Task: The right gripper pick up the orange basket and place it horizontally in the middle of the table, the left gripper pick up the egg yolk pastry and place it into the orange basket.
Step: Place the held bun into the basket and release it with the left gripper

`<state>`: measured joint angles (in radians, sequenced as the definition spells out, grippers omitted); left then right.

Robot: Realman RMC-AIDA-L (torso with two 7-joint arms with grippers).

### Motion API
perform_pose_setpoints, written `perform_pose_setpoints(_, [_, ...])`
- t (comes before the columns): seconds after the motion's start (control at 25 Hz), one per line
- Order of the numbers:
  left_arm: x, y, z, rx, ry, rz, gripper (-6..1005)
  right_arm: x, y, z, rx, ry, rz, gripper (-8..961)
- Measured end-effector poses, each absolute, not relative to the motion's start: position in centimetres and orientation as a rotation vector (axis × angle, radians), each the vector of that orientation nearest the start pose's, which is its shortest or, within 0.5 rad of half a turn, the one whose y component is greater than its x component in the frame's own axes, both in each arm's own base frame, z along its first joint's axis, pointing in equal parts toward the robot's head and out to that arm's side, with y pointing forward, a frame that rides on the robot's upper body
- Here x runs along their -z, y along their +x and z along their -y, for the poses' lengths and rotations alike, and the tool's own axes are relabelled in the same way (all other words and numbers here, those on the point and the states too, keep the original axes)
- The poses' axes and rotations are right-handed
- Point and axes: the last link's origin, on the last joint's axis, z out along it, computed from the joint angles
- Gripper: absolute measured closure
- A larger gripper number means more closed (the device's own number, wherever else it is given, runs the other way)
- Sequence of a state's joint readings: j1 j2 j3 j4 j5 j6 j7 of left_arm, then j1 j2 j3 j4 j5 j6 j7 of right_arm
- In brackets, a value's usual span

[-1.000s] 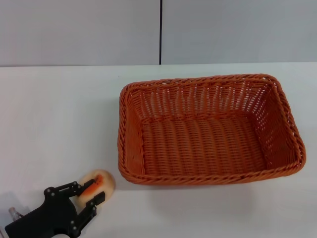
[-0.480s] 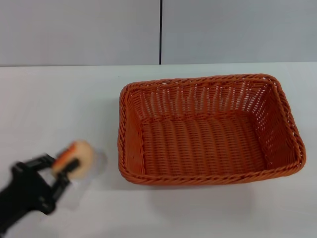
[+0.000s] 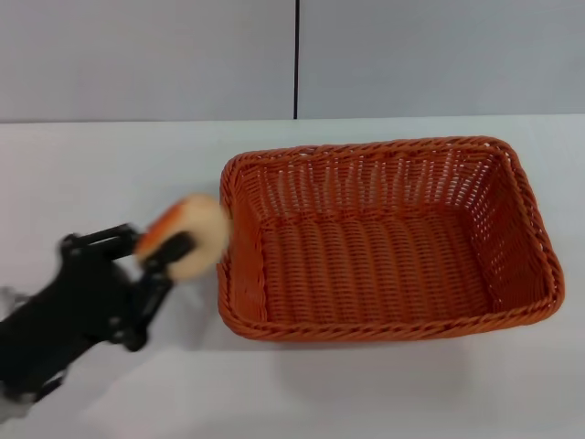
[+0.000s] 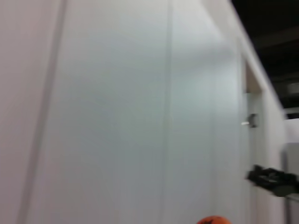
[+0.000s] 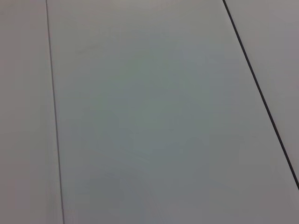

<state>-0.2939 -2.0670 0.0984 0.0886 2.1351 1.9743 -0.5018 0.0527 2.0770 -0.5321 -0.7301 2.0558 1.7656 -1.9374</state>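
Lifted off the table [image 3: 110, 165] since half a second ago, the one egg yolk pastry [image 3: 187, 236] now rides pinched in the left gripper [image 3: 157, 251], just outside the near-left rim of the single orange basket [image 3: 384, 242]. That basket lies to the gripper's right, long axis running left-right across mid-table. The right gripper is out of the head view, and its state cannot be told.

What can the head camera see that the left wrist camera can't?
Only the head view shows the orange basket on the white table, and the left gripper holding the pastry in the air beside the basket's left end, not yet inside.

Only the left wrist view shows the right gripper, a dark shape far off at one edge.

Both show pale wall panels. A bit of orange at the wrist picture's edge may be the pastry or the basket.
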Motion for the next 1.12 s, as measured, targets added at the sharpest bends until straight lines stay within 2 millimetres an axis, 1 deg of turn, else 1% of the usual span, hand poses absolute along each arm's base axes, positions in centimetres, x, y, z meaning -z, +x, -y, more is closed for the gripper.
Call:
perform_pose_setpoints(0.04, [2.0,-28.3,-20.1,1.360,-2.238,0.217,855,-14.5,33.4,-21.2,-1.270,-1.689,-0.399,427])
perform_pose_setpoints(0.08, [3.3,-27.0,-21.4,1.379,-2.311,0.205,877,-14.4,33.4,-21.3,-1.272,-1.689,-0.404,428])
perform_pose_setpoints(0.12, [3.3,-27.0,-21.4,1.379,-2.311,0.205,883,-14.4,33.4,-21.3,-1.272,-1.689,-0.404,428])
perform_pose_setpoints(0.28, [6.0,-24.6,-23.4,1.365,-2.452,0.207,909,-14.2,33.7,-21.3,-1.271,-1.680,-0.415,428])
perform_pose_setpoints(0.48, [8.7,-22.0,-25.7,1.310,-2.539,0.232,919,-14.2,33.9,-21.0,-1.266,-1.676,-0.421,428])
perform_pose_setpoints(0.6, [8.9,-21.8,-26.1,1.298,-2.523,0.251,921,-14.2,33.9,-20.9,-1.264,-1.675,-0.424,428])
perform_pose_setpoints(0.64, [8.9,-21.8,-26.3,1.298,-2.504,0.266,922,-14.2,34.0,-20.8,-1.263,-1.674,-0.425,428])
perform_pose_setpoints(0.68, [8.8,-21.9,-26.7,1.299,-2.445,0.313,923,-14.1,34.0,-20.8,-1.262,-1.672,-0.429,428])
perform_pose_setpoints(0.76, [8.8,-22.0,-26.8,1.298,-2.435,0.320,924,-14.1,34.1,-20.7,-1.260,-1.670,-0.430,428])
perform_pose_setpoints(1.0, [8.6,-22.2,-26.8,1.292,-2.425,0.327,759,-14.0,34.2,-20.9,-1.254,-1.665,-0.434,428])
perform_pose_setpoints(1.04, [8.1,-22.9,-26.6,1.290,-2.403,0.343,732,-14.0,34.2,-20.9,-1.252,-1.664,-0.435,428])
perform_pose_setpoints(1.12, [6.8,-24.4,-26.3,1.284,-2.321,0.362,620,-14.0,34.4,-20.9,-1.240,-1.656,-0.433,428])
